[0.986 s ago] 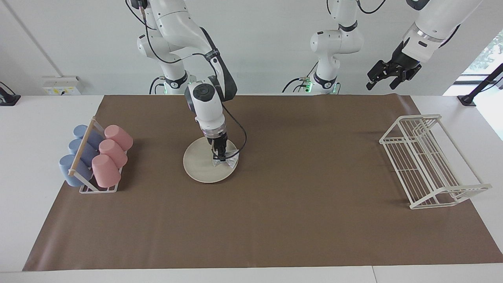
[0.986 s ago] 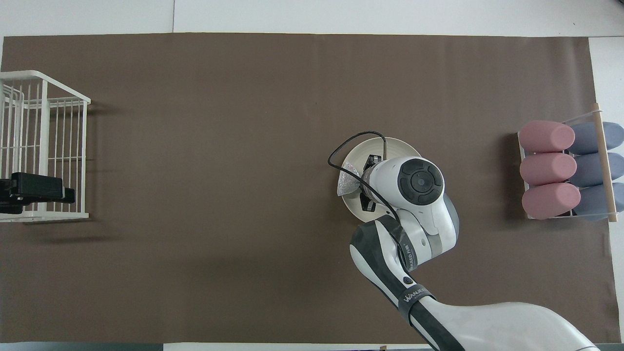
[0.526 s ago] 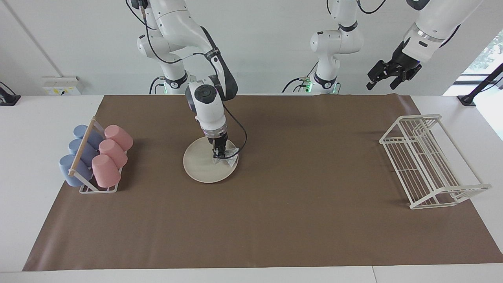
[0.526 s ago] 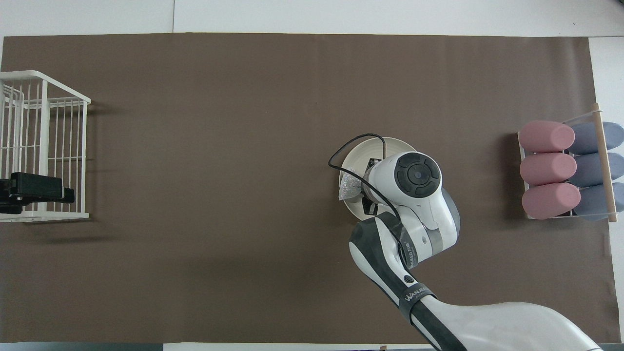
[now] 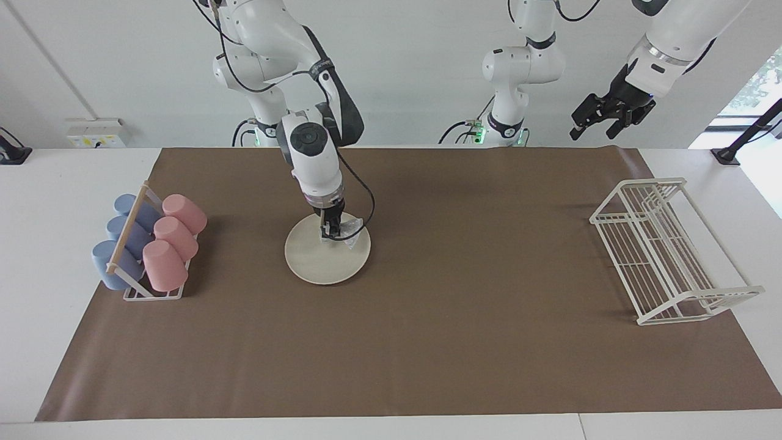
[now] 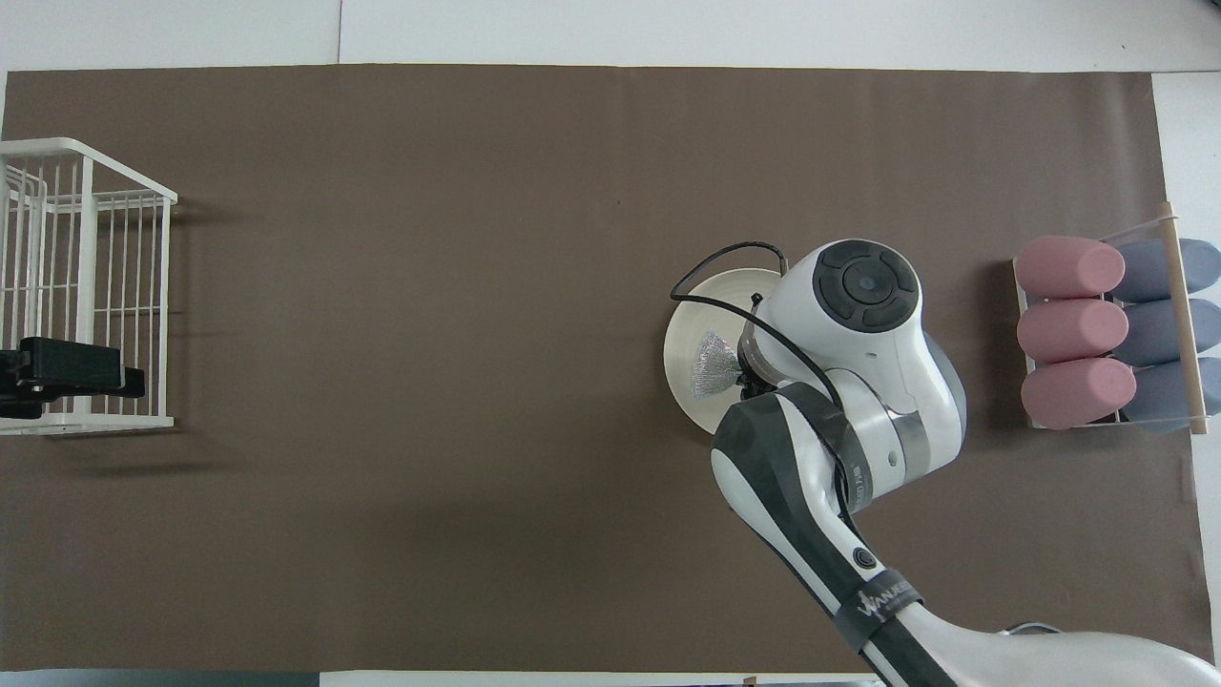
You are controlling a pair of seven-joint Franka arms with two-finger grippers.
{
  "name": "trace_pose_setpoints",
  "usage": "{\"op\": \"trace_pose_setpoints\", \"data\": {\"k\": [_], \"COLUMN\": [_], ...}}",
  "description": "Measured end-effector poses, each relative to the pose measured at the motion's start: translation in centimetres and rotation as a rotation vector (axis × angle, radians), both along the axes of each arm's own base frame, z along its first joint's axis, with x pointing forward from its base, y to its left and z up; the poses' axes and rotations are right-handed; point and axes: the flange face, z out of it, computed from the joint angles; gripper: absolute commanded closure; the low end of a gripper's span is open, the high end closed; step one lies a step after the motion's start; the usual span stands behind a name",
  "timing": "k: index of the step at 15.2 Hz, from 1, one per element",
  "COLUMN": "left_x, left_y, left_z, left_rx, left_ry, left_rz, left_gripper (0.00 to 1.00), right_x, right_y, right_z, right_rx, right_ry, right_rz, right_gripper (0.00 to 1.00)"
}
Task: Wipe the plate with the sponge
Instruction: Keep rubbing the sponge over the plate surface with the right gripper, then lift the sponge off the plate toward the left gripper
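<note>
The cream plate [image 5: 314,263] lies on the brown mat toward the right arm's end of the table; it also shows in the overhead view [image 6: 689,320]. My right gripper [image 5: 328,234] points down over the plate and is shut on the silvery glitter sponge [image 5: 350,230]. The sponge hangs above the plate and fans out from the fingers in the overhead view [image 6: 712,366], where the wrist hides most of the gripper [image 6: 745,382]. My left gripper [image 5: 602,124] waits open and empty, raised high over the white wire rack [image 6: 67,377].
A cup rack [image 5: 149,244] with pink and blue cups lying in it stands at the right arm's end [image 6: 1107,329]. A white wire rack [image 5: 666,250] stands at the left arm's end [image 6: 91,286]. A brown mat [image 5: 464,318] covers the table.
My right gripper has lifted the sponge off the plate; the sponge now hangs above it. The left arm has stayed put.
</note>
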Motion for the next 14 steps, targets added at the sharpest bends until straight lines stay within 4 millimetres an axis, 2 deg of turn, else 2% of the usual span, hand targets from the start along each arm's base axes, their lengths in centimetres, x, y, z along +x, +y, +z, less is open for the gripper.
{"op": "trace_pose_setpoints", "data": {"k": [4, 7, 12, 14], "left_x": [0.3, 0.8, 1.0, 1.4], "left_y": [1.8, 1.7, -0.1, -0.6], "left_z": [-2.3, -5.0, -10.9, -13.7], "left_rx": [-0.258, -0.427, -0.678, -0.778], "left_ry": [0.008, 0.002, -0.01, -0.017], "left_rz": [0.04, 0.077, 0.084, 0.074], "left_gripper": [0.0, 0.0, 0.0, 0.0], "right_x": [-1.3, -1.6, -4.6, -5.0], "right_y": [4.0, 6.2, 11.3, 12.3], "right_z": [4.6, 7.4, 9.0, 10.0], "right_rx": [0.009, 0.063, 0.081, 0.09], "right_ry": [-0.004, -0.04, -0.051, -0.068], "right_rz": [0.056, 0.059, 0.087, 0.076], "right_gripper": [1.0, 1.0, 1.0, 1.0]}}
